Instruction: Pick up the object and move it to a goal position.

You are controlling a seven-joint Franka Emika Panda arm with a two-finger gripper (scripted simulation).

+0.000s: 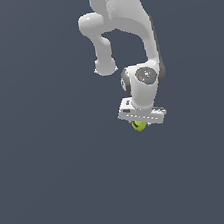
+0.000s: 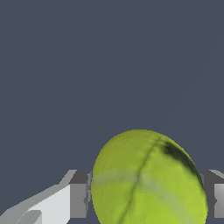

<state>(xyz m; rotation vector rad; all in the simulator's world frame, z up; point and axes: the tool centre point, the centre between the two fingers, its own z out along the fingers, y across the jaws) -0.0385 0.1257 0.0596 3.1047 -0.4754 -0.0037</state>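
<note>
End effector (image 1: 140,124) pinches the yellow-green ball (image 2: 148,179), fingers (image 2: 78,199) pressed on both sides. Ball sits deep between pads. Judged best: hold grip steady, carry slowly toward goal; round shape could slip.

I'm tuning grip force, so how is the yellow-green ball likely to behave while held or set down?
The ball is round, so it would probably roll once released on the flat surface. A finger sits at each side of it, touching only its curved flanks, so it might slip or pivot under a light squeeze. The gripper dwarfs it, so it seems light.
</note>
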